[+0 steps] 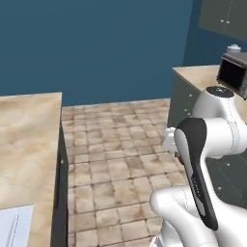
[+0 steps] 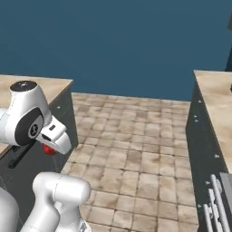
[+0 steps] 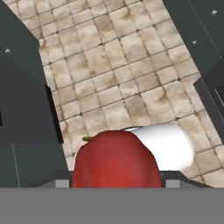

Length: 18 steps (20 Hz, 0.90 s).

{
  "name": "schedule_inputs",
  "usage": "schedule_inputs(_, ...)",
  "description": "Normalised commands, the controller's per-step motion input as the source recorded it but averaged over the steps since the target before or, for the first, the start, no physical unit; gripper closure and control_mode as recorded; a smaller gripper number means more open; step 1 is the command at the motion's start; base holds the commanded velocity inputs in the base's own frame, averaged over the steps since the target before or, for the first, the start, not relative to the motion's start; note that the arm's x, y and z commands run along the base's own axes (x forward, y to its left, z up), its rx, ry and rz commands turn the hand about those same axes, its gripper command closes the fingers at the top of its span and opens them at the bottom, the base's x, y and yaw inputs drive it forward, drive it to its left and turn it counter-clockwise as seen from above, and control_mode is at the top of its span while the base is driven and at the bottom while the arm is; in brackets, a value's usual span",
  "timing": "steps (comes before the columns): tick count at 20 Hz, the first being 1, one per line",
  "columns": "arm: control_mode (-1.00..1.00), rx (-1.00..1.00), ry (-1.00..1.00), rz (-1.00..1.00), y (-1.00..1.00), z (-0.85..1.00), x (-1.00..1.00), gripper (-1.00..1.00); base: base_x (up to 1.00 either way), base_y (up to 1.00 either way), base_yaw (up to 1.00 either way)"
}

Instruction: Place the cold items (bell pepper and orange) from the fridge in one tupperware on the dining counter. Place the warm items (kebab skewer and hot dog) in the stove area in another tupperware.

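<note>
Tan tiled floor (image 1: 116,159) lies open between two dark-fronted, beige-topped counters (image 2: 213,118). Glossy red bell pepper (image 3: 114,162) sits pinched in the gripper (image 3: 114,183), stem end pointing away from the hand.

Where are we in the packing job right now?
The red bell pepper is in the gripper, jaws closed on it, carried over the tan tiled floor between the counters. No tupperware visible, so nothing looks placed. Orange, kebab skewer and hot dog remain.

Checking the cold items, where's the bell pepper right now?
The red bell pepper sits in the gripper, carried above the tiled floor between the counters.
</note>
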Motion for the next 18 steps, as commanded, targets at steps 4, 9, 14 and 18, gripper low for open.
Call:
schedule_inputs(4, 1.00, 0.00, 0.00, 0.00, 0.00, 0.00, 0.00, 1.00, 1.00, -0.11, 0.06)
schedule_inputs(9, 1.00, 0.00, 0.00, 0.00, 0.00, 0.00, 0.00, 1.00, 1.00, -0.15, 0.05)
schedule_inputs(14, 1.00, 0.00, 0.00, 0.00, 0.00, 0.00, 0.00, 1.00, 1.00, -0.19, 0.05)
schedule_inputs(18, 1.00, 0.00, 0.00, 0.00, 0.00, 0.00, 0.00, 1.00, 1.00, -0.30, 0.06)
